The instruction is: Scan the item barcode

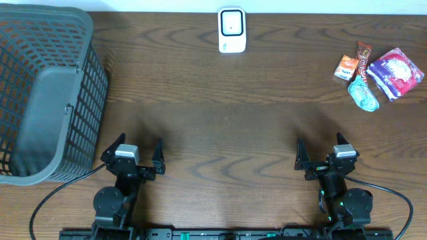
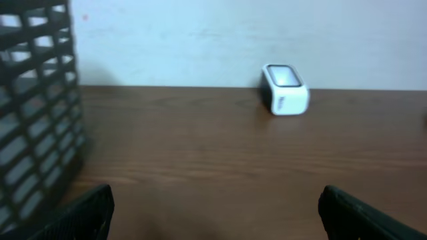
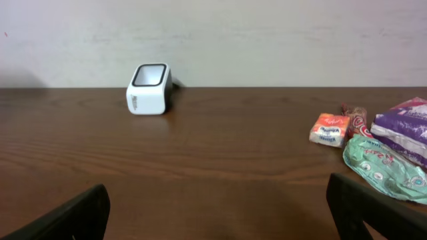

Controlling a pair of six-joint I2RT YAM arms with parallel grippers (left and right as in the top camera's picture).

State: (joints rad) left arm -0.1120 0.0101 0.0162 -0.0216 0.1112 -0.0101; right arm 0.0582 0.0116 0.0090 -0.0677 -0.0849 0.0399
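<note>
A white barcode scanner [image 1: 232, 30] [image 2: 285, 89] [image 3: 149, 89] stands at the back middle of the table. Several packaged items lie at the back right: an orange packet [image 1: 346, 67] [image 3: 329, 129], a red-brown bar [image 1: 363, 59], a purple pack [image 1: 395, 73] [image 3: 405, 127] and a green pouch [image 1: 363, 94] [image 3: 385, 171]. My left gripper [image 1: 136, 151] [image 2: 215, 212] sits open near the front left, nothing between its fingers. At the front right my right gripper [image 1: 323, 151] [image 3: 217, 212] is open too, well short of the items.
A dark grey plastic basket [image 1: 47, 93] [image 2: 37, 107] stands along the left edge, beside the left arm. Cables trail from both grippers' wrists toward the table's front edge.
</note>
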